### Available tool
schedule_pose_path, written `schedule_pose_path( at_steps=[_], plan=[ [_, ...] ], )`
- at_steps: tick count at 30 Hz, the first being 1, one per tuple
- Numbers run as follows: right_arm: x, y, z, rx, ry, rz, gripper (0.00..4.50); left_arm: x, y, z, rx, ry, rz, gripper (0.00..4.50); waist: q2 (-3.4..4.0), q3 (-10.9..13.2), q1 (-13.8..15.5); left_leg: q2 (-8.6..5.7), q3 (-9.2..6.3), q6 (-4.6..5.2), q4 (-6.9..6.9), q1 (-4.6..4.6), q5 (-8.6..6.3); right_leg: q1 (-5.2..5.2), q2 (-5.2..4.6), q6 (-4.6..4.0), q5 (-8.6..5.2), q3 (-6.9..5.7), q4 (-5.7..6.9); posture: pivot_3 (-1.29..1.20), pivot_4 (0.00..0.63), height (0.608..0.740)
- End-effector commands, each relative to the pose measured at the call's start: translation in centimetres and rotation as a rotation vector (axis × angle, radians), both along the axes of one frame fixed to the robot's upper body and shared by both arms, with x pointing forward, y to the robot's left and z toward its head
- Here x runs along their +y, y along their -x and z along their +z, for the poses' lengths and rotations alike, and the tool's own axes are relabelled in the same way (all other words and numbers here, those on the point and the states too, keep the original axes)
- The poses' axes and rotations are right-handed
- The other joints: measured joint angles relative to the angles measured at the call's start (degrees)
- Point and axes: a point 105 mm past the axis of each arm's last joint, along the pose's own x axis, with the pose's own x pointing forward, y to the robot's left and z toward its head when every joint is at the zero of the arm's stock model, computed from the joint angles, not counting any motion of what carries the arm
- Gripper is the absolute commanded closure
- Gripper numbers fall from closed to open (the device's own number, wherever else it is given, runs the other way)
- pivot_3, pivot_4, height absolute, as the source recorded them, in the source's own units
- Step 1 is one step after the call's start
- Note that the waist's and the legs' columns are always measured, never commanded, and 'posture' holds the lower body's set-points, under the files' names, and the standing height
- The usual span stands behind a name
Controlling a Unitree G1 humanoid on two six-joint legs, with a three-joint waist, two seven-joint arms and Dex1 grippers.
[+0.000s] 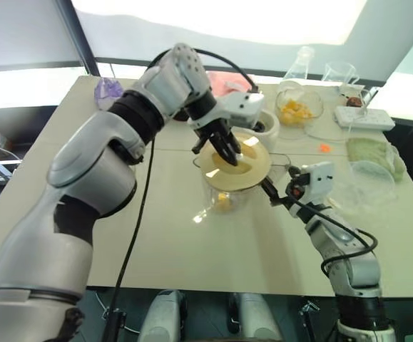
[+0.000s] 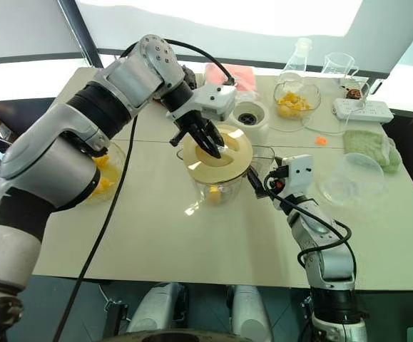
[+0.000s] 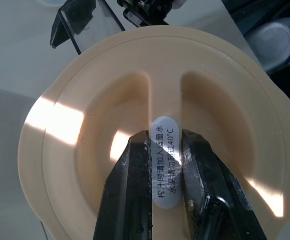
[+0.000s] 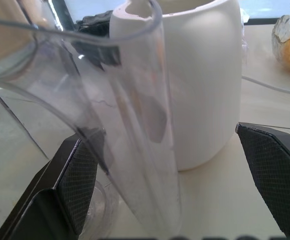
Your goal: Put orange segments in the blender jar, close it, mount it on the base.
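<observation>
The left arm, a smooth grey shell with black joints, is reaching from the near left over the surface, a broad matte beige top. The blender jar, a clear plastic vessel with a handle on its right side, is standing at the middle of the surface. Pale orange segments are lying at its bottom.

A round cream lid, smooth and dished with a straight raised ridge across it, is lying slightly tilted over the jar's mouth. Whether it is seated I cannot tell. The left gripper is bearing on it from above, its black jaws pinching the ridge on either side of a white oval label.

The right gripper is sitting low, just right of the jar. Its jaws are spread wide, and the cross-hatched pads are flanking the clear handle without closing on it.

The base, a white matte rounded cylinder with a dark socket on top, is standing just beyond the jar. A crinkled glass bowl of orange pieces is sitting far right, a shallow clear dish nearer on the right, and a green cloth between them.
</observation>
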Motion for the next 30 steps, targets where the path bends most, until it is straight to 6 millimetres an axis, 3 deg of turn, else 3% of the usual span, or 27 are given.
schedule_pose_path(
  at_steps=[1,6,17,30],
  plan=[
    [-0.2,-0.3,0.6,-0.032,0.02,-0.006,0.84,0.6,0.6,-2.0,0.046,-0.056,-0.009,4.27,0.01,0.0,0.0,0.0,0.0,0.0,0.0,0.0,0.0,0.0,0.0,0.0,0.0,0.0,0.0,0.0,0.15,0.74],
    [0.0,-0.1,0.3,-0.026,0.024,-0.021,3.2,0.6,0.4,-3.0,0.057,-0.082,-0.004,4.27,0.03,0.0,0.0,0.02,0.0,0.01,-0.01,0.08,0.0,0.06,0.0,0.02,0.0,0.01,0.02,0.0,0.15,0.74],
    [0.1,0.0,-0.3,-0.019,0.025,-0.088,3.2,1.0,0.9,-5.3,0.134,-0.119,0.054,4.27,0.26,-0.6,-0.1,0.04,-0.02,0.02,-0.01,0.14,-0.01,0.13,0.0,0.03,-0.02,0.0,0.01,0.0,0.15,0.74],
    [-0.2,-0.3,0.0,-0.02,0.044,-0.137,3.2,0.4,0.6,-7.0,0.194,-0.066,0.316,4.27,0.5,-1.2,0.2,0.01,-0.06,0.03,-0.01,0.21,-0.02,0.27,-0.02,0.06,-0.05,-0.01,-0.01,0.0,0.15,0.74]
  ],
)
